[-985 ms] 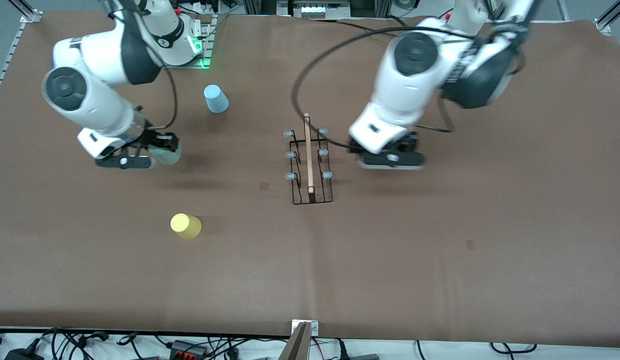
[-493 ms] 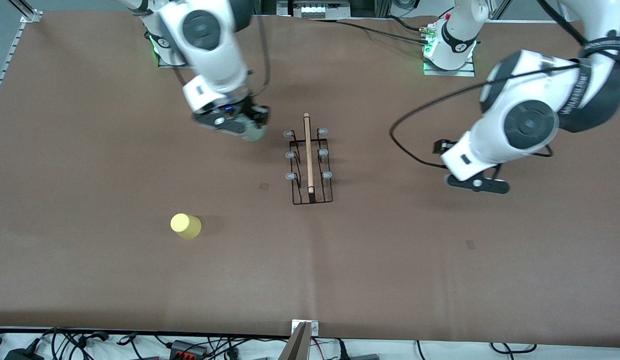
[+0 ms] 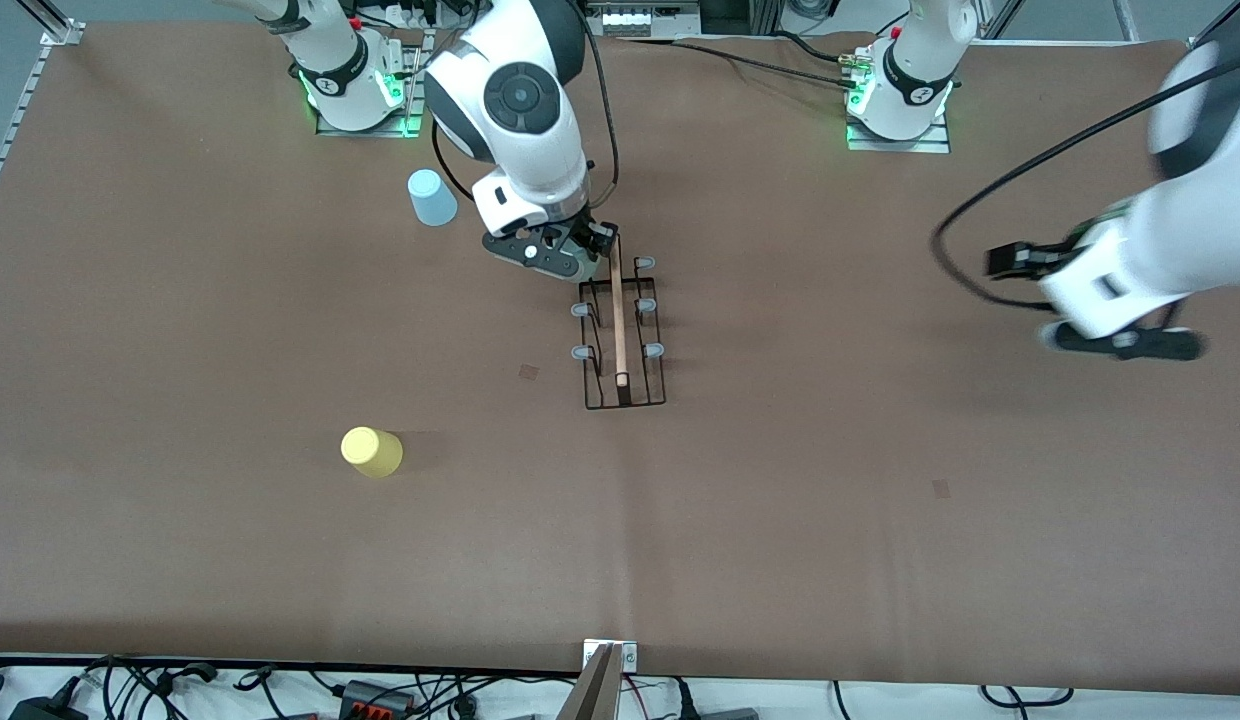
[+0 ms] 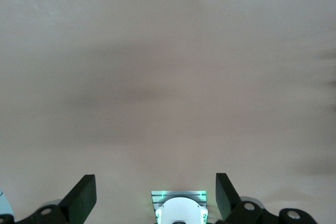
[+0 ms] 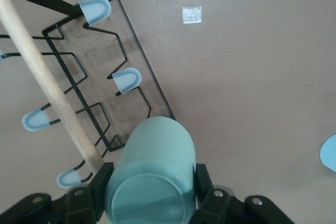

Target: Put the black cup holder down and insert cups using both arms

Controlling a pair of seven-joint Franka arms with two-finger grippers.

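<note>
Mint-green plastic, the tapered cup [image 5: 152, 174] is clamped bottom-up in the right gripper [image 3: 550, 252], over the thin black wire cup holder [image 3: 620, 330] standing mid-bench. Coming down off-centre, the rim might catch the holder's light wooden handle rod [image 5: 47, 80] or tip the rack. The left gripper [image 3: 1120, 335] moves away wide open and empty over bare brown bench [image 3: 880, 520], leaving room.
</note>
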